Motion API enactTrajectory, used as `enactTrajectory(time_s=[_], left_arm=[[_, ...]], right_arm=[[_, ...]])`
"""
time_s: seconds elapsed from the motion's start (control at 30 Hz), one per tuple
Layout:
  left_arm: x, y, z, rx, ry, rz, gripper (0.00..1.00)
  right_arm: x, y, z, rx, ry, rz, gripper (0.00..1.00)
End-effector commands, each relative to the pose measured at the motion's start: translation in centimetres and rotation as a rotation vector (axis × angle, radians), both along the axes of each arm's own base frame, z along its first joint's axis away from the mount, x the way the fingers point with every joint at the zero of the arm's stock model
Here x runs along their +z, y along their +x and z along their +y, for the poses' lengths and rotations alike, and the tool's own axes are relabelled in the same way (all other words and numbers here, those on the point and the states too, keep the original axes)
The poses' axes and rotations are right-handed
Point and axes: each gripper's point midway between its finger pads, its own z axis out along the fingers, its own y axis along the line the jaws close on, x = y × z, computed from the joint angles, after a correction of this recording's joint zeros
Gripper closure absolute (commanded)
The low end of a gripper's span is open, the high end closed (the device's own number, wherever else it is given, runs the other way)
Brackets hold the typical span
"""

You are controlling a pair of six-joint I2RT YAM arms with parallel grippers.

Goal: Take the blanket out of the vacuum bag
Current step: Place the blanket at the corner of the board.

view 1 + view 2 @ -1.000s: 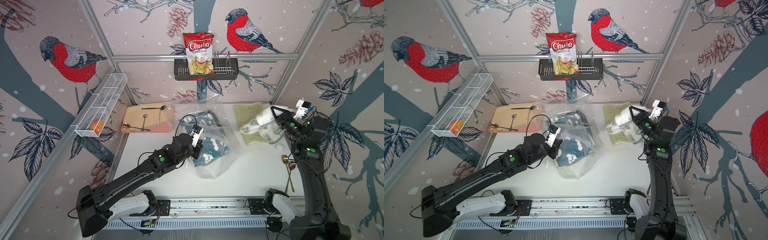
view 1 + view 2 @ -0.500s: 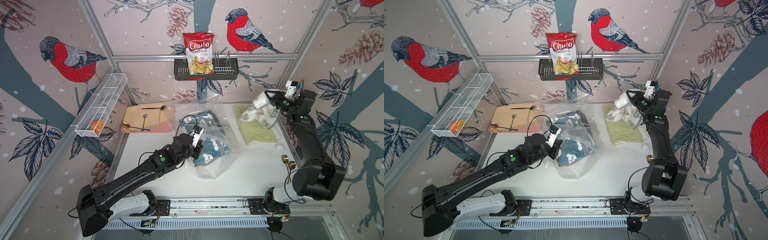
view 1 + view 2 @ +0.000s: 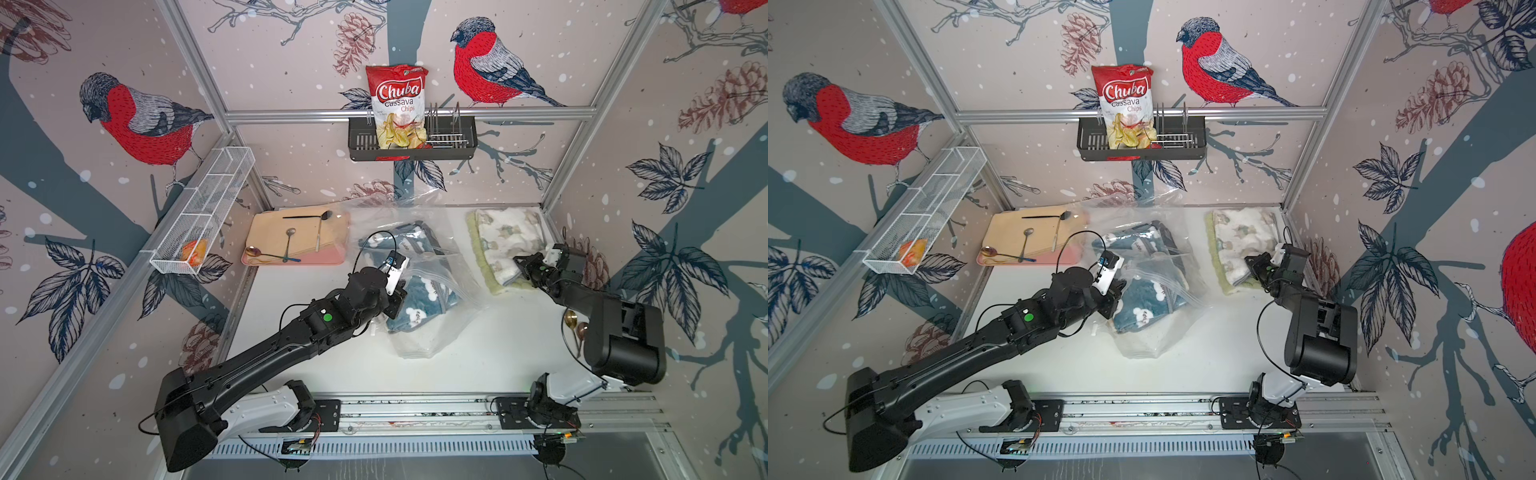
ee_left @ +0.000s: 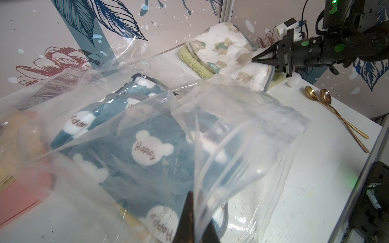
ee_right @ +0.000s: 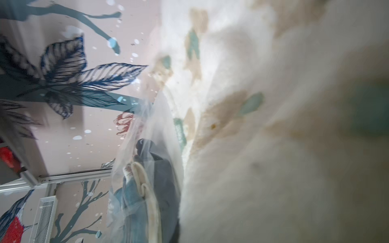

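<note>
Both pairs of fingers closed on something soft: film on the left, fleece on the right.

The left fingers point(image 4: 187, 218) are pinched shut on a loose edge of the vacuum bag point(image 3: 432, 345), lifting that fold of clear film just above their tips. Right beyond them, inside the bag, lies the blue blanket point(image 4: 126, 151) with white bear patches marked "Happy". The bag sprawls crumpled on the desk point(image 3: 478, 365) between the two pairs of fingers. The right fingers point(image 4: 264, 56) are closed on the near edge of a white blanket point(image 3: 505, 237) with a bear print. It lies outside the bag, spread away from their tips over a green blanket point(image 4: 189, 61). Two gold spoons point(image 4: 324, 98) lie on the desk to the right of the right fingers.
</note>
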Motion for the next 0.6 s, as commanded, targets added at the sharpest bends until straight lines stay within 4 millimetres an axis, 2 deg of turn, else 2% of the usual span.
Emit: enactTrajectory(time_s=[0.0,0.13,0.37,0.47,0.57], left_arm=[[1.1,0.1,-0.6,-0.013,-0.044,-0.016,1.0],[1.4,0.1,-0.2,-0.001,-0.045,-0.028,1.0],[1.2,0.1,-0.3,-0.006,-0.04,-0.025,1.0],[1.4,0.0,-0.3,-0.01,-0.043,-0.025,1.0],[1.6,-0.1,-0.2,-0.012,-0.049,-0.028,1.0]], right_arm=[[2.9,1.6,-0.4,-0.007,-0.001,-0.108,1.0],[3.8,2.6,-0.5,-0.001,0.004,-0.097,1.0],[8.5,3.1,0.2,0.02,-0.005,-0.108,1.0],[7.0,2.1,-0.3,-0.032,-0.053,-0.027,0.91],[2.8,-0.5,-0.8,-0.098,-0.072,0.065,0.66]])
